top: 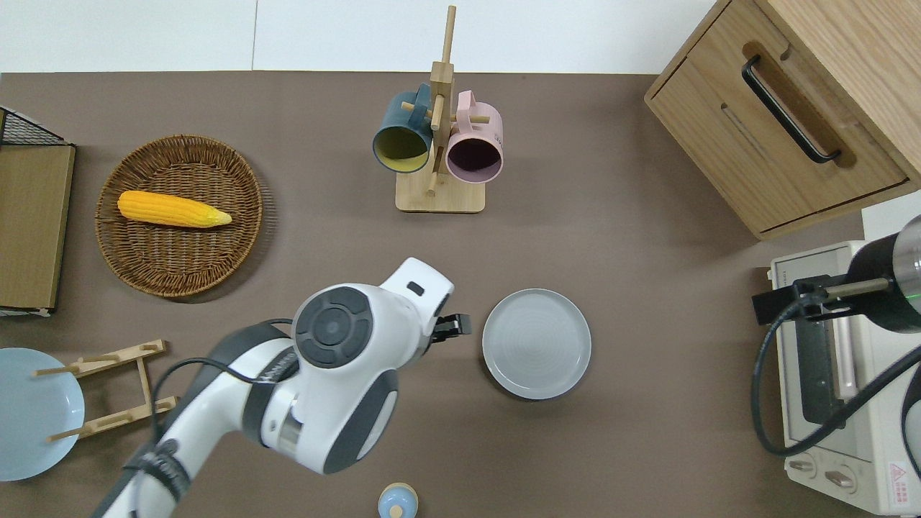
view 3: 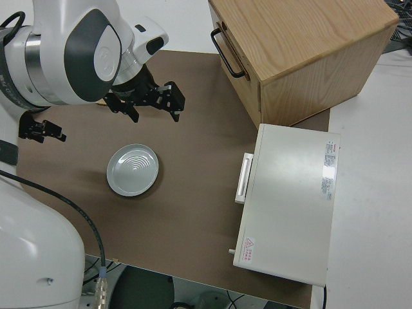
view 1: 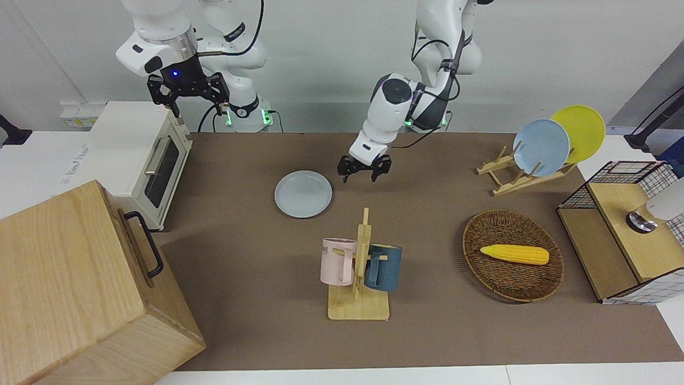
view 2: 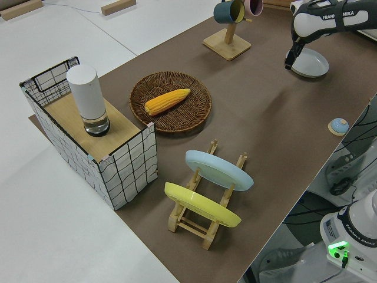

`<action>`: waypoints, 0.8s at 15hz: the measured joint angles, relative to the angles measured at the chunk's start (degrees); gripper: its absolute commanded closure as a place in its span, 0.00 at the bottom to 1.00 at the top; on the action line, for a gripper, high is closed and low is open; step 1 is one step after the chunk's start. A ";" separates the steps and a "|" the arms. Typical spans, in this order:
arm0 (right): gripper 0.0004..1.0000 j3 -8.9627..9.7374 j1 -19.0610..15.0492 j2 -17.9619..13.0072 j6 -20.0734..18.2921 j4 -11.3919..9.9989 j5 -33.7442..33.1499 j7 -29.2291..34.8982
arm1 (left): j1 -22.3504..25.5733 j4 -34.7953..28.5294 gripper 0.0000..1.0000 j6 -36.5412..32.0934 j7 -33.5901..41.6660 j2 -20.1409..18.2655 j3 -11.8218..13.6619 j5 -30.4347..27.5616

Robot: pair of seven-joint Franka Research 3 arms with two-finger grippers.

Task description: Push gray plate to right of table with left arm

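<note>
The gray plate (view 1: 303, 194) lies flat on the table (view 1: 240, 240), about midway along it; it also shows in the overhead view (top: 536, 343), the left side view (view 2: 310, 62) and the right side view (view 3: 132, 169). My left gripper (view 1: 364, 172) is open and empty. It hangs in the air over bare table just beside the plate, toward the left arm's end, clear of the rim. In the overhead view the wrist hides most of the left gripper (top: 455, 327). The right arm is parked, its right gripper (view 1: 188, 99) open.
A wooden mug rack (top: 439, 144) with two mugs stands farther from the robots than the plate. A toaster oven (top: 835, 374) and a wooden cabinet (top: 784, 108) fill the right arm's end. A wicker basket (top: 180, 259) with corn and a plate rack (view 1: 513, 171) are toward the left arm's end.
</note>
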 measured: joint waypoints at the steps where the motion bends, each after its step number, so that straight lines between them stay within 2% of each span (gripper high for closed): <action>1: 0.00 0.00 0.00 0.00 0.00 0.00 0.00 0.00 | 1.02 -0.08 0.00 -2.13 2.69 -1.55 1.26 1.16; 4: 0.00 0.00 0.00 0.00 0.00 0.00 0.00 0.00 | 4.02 -0.16 0.00 -5.80 6.73 -4.03 3.57 5.30; 8: 0.00 0.00 0.00 0.00 0.00 0.00 0.00 0.00 | 7.06 0.98 0.00 -7.53 11.40 -6.72 6.68 6.10; 12: 0.00 0.00 0.00 0.00 0.00 0.00 0.00 0.00 | 7.43 9.08 0.00 -17.65 13.05 -9.04 10.00 6.23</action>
